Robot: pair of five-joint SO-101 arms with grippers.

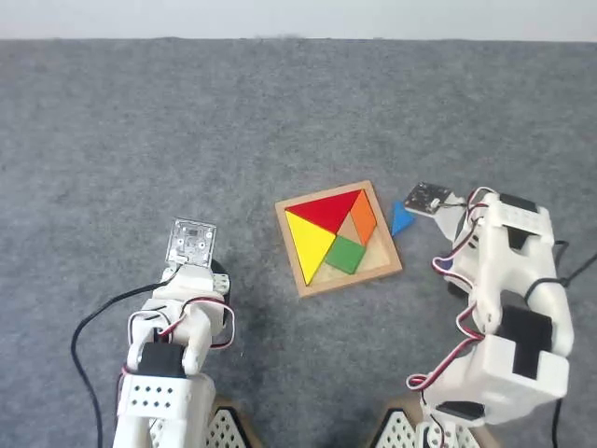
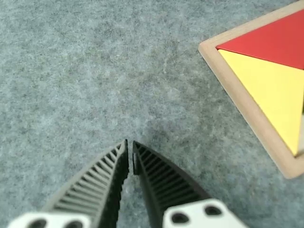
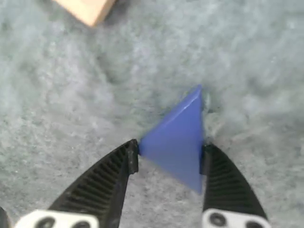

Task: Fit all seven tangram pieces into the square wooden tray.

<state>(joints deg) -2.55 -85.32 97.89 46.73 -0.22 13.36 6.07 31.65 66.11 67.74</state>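
The square wooden tray (image 1: pixel 354 281) lies mid-table holding a red triangle (image 1: pixel 328 211), a yellow triangle (image 1: pixel 308 241), an orange piece (image 1: pixel 364 215) and a green square (image 1: pixel 346 254). Bare wood shows between them. Just off the tray's right edge sits a small blue triangle (image 1: pixel 401 218). My right gripper (image 3: pixel 169 149) is shut on another, purple-blue triangle (image 3: pixel 178 142), one finger against each side, low over the carpet. The left gripper (image 2: pixel 129 143) is shut on nothing over bare carpet, left of the tray (image 2: pixel 247 107).
Grey carpet covers the whole table. The left arm (image 1: pixel 182 317) stands at the front left, the right arm (image 1: pixel 494 271) at the front right. A tray corner (image 3: pixel 88 9) shows beyond the purple-blue triangle. Open carpet lies behind the tray.
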